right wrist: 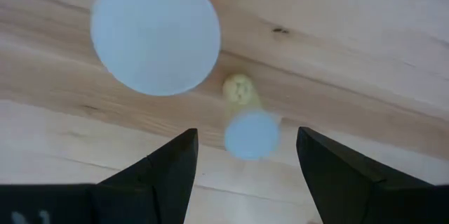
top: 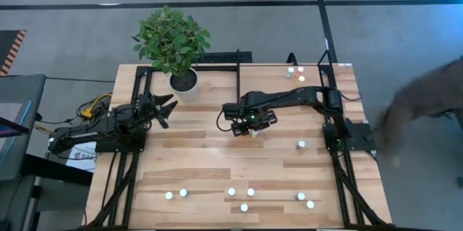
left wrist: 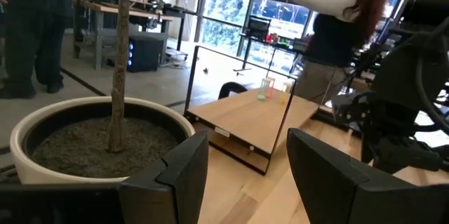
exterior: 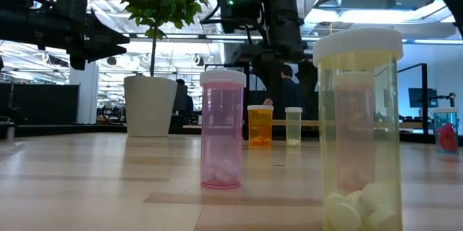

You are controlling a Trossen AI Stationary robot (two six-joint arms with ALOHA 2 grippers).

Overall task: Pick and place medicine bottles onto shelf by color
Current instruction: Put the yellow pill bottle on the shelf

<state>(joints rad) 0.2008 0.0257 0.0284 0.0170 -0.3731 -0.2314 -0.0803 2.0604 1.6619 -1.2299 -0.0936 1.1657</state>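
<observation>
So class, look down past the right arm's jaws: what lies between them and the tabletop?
In the right wrist view, a small white-capped bottle stands on the table between the open jaws of the right gripper; a larger cap sits nearby.

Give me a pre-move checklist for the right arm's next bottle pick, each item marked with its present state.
1. Right gripper open over the table: ok.
2. Nothing between its fingers: ok.
3. White-capped bottle lined up between the fingers: ok.
4. Neighbouring bottle cap clear of the fingers: ok.
5. Colour of the bottle below: cannot tell.
6. Left gripper parked by the plant pot, away from the pick: ok.
</observation>
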